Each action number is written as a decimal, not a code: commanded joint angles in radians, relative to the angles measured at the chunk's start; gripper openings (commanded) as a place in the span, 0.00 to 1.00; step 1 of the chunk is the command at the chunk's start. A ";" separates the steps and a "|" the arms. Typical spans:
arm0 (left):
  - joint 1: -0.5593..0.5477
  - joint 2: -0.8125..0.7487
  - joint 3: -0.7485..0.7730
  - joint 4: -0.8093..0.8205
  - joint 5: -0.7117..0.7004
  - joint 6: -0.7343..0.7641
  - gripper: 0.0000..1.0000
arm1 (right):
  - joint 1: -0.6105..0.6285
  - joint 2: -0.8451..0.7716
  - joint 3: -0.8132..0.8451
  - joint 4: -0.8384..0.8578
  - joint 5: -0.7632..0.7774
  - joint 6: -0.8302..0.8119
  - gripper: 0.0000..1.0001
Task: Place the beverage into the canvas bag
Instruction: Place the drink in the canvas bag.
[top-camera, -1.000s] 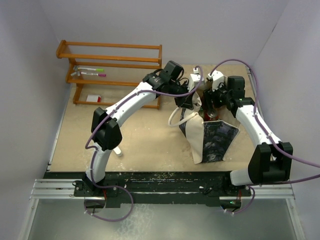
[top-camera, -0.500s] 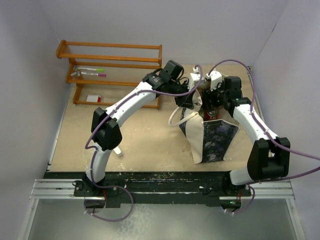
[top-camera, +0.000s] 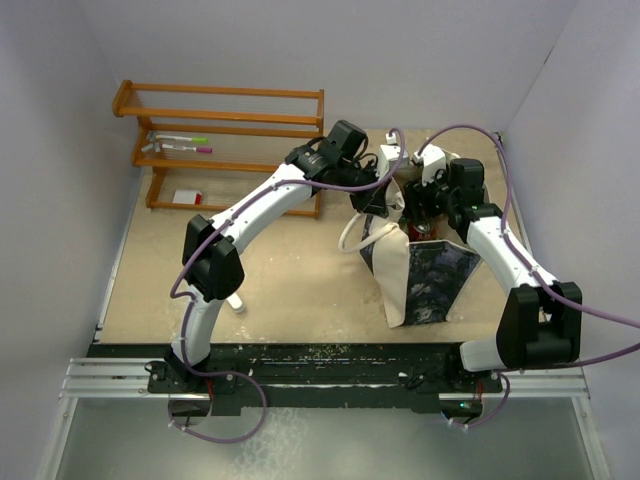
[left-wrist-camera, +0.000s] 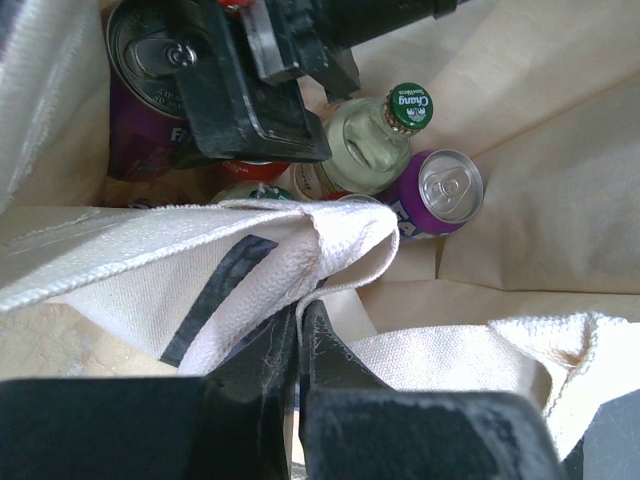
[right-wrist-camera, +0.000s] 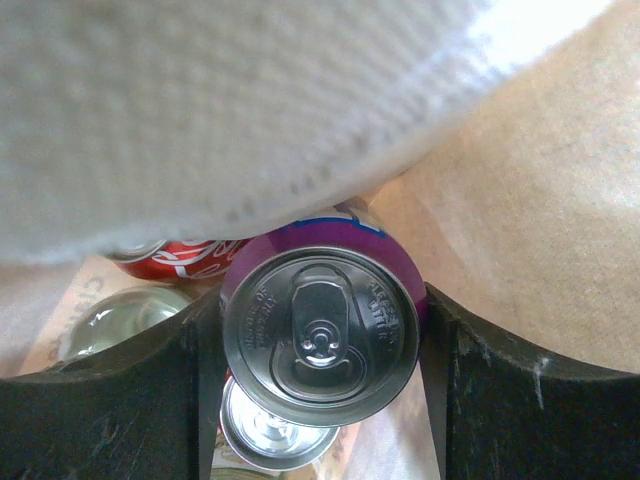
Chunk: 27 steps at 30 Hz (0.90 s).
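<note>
The cream canvas bag (top-camera: 415, 280) with a dark print stands at the right of the table. My left gripper (left-wrist-camera: 298, 320) is shut on its rim (left-wrist-camera: 250, 250) and holds the mouth apart. My right gripper (right-wrist-camera: 320, 340) is shut on a purple beverage can (right-wrist-camera: 320, 335), upright, with a finger on each side. It hangs in the bag's mouth, and bag cloth (right-wrist-camera: 200, 110) covers the upper part of the right wrist view. Below it in the bag lie a red can (right-wrist-camera: 175, 255), a green-capped glass bottle (left-wrist-camera: 365, 140) and another purple can (left-wrist-camera: 445, 190).
A wooden rack (top-camera: 220, 120) with markers on it stands at the back left against the wall. A small white object (top-camera: 235, 300) lies beside the left arm's lower link. White walls close in both sides.
The right arm has shifted a little to the left, toward the bag's mouth, still carrying the purple can. The left arm and the bag have stayed put.
</note>
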 joint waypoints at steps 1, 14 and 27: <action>0.024 -0.012 0.041 0.060 -0.086 0.005 0.00 | -0.002 -0.065 -0.042 0.146 -0.029 0.033 0.19; 0.068 -0.027 0.121 0.073 -0.075 0.019 0.67 | -0.002 -0.046 -0.010 0.139 -0.037 0.062 0.19; 0.136 -0.027 0.279 0.167 -0.028 -0.015 0.93 | -0.002 -0.065 -0.011 0.189 -0.008 0.108 0.20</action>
